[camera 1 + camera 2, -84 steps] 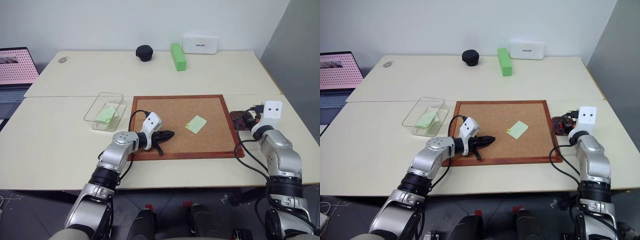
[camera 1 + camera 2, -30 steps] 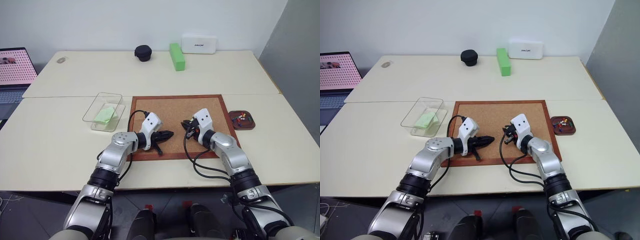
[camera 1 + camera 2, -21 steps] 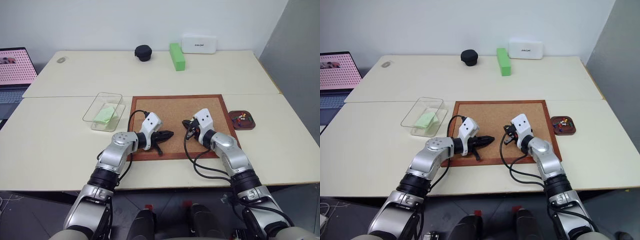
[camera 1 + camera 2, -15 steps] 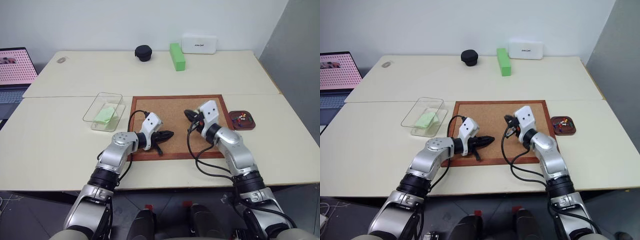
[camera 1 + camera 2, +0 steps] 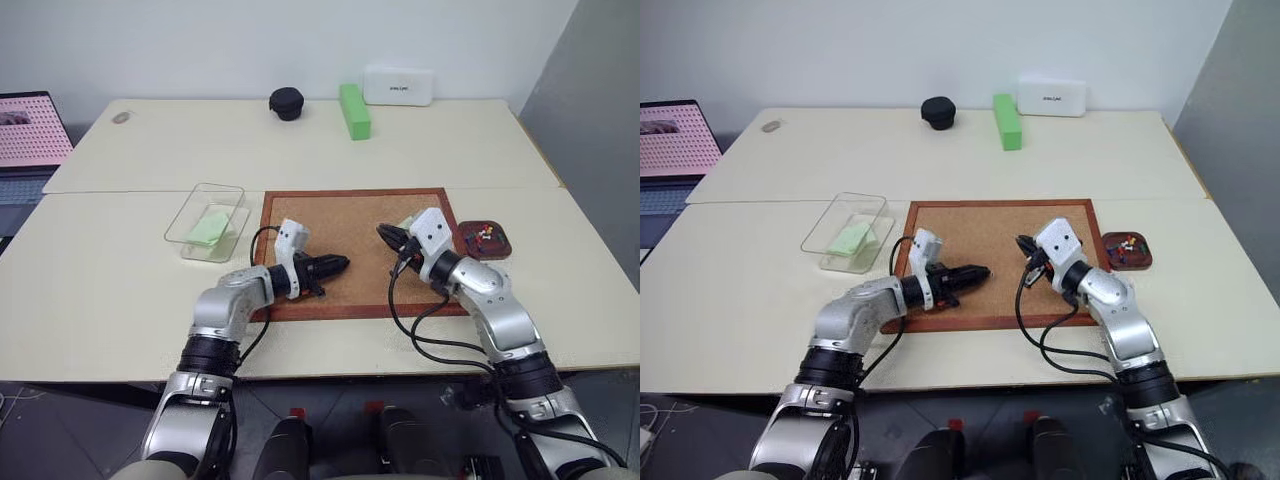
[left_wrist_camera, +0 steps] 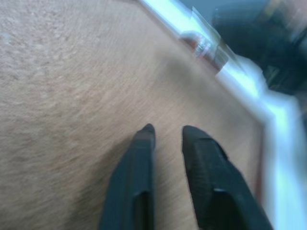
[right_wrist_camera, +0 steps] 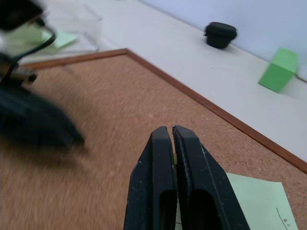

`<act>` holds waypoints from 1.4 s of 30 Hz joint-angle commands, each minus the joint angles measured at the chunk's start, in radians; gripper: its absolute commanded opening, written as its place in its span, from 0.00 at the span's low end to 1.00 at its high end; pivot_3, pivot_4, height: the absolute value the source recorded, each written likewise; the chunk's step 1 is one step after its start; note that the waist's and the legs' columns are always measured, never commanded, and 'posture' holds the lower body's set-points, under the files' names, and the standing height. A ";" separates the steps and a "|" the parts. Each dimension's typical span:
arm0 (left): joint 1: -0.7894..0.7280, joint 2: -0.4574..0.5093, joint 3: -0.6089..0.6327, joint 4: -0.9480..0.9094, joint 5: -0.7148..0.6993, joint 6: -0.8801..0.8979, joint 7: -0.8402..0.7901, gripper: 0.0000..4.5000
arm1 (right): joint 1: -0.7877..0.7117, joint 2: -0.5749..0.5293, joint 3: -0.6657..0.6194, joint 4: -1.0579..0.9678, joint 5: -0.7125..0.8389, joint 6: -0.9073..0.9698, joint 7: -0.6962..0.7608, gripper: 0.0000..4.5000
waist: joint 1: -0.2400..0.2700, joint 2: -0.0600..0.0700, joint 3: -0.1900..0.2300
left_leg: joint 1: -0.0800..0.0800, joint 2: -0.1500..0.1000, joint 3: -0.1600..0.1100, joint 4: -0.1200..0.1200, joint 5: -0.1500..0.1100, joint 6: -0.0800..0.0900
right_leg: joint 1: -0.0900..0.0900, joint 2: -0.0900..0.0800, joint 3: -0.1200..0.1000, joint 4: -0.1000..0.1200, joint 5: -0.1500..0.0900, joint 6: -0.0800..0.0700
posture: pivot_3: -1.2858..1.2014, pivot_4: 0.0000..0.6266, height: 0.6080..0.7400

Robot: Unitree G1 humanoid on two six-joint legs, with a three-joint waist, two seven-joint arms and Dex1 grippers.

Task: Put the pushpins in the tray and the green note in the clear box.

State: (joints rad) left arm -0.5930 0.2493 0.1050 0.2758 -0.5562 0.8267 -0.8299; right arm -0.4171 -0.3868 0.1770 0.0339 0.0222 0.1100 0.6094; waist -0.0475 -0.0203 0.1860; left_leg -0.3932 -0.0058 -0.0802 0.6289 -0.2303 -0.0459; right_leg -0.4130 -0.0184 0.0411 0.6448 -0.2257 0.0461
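Head views: both pincers over the corkboard point(image 5: 345, 215); pushpins point(image 5: 482, 235) lie in the tray point(image 5: 483, 241) on the counter point(image 5: 120, 290).

Left wrist: left pincer point(image 6: 165, 132), fingers slightly parted, empty.

Right wrist: right pincer point(image 7: 169, 132) closed on the yellow pushpin, holding the green note point(image 7: 254, 201) off the cork.

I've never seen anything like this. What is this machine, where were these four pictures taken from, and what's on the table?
It is a two-armed humanoid robot. The two wide pictures come from cameras in its head, looking down. The two close ones come from its wrists, looking along black jaws. On the table lie a corkboard, a clear box holding a green note, and a tray of pushpins. A second green note is held up by its pin in the shut right jaws. The left jaws stand slightly apart, empty.
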 commanded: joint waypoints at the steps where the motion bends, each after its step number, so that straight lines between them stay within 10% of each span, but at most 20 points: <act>1: -0.046 0.006 0.106 -0.030 -0.127 0.136 0.048 0.44 | -0.009 -0.032 0.001 -0.029 -0.016 -0.087 0.035 0.00 | -0.005 0.000 0.000 | 0.000 0.000 0.000 0.000 0.000 0.000 | 0.000 0.000 0.000 0.000 0.000 0.000 | 0.52 0.24 1.00; 15: -0.076 0.035 0.062 -0.043 -0.190 0.254 0.010 0.98 | -0.009 -0.198 0.115 0.010 -0.137 -0.510 0.203 0.00 | -0.007 -0.001 0.001 | 0.000 0.000 0.000 0.000 0.000 -0.001 | 0.000 0.000 0.001 0.000 0.000 0.000 | 0.52 0.24 1.00; 42: -0.070 0.091 -0.013 -0.047 -0.186 0.235 -0.071 1.00 | -0.042 -0.083 0.093 0.031 -0.062 -0.446 0.174 0.00 | 0.000 -0.002 0.001 | 0.001 -0.001 0.000 0.000 0.000 -0.001 | 0.000 -0.001 0.001 0.000 0.000 0.000 | 0.52 0.24 1.00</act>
State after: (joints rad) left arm -0.6462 0.3317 0.0599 0.2345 -0.7303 1.0761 -0.9061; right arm -0.4467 -0.4858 0.3310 0.0867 -0.1014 -0.4006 0.8098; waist -0.0479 -0.0221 0.1870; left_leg -0.3927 -0.0065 -0.0801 0.6292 -0.2299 -0.0468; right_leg -0.4128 -0.0194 0.0422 0.6452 -0.2255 0.0457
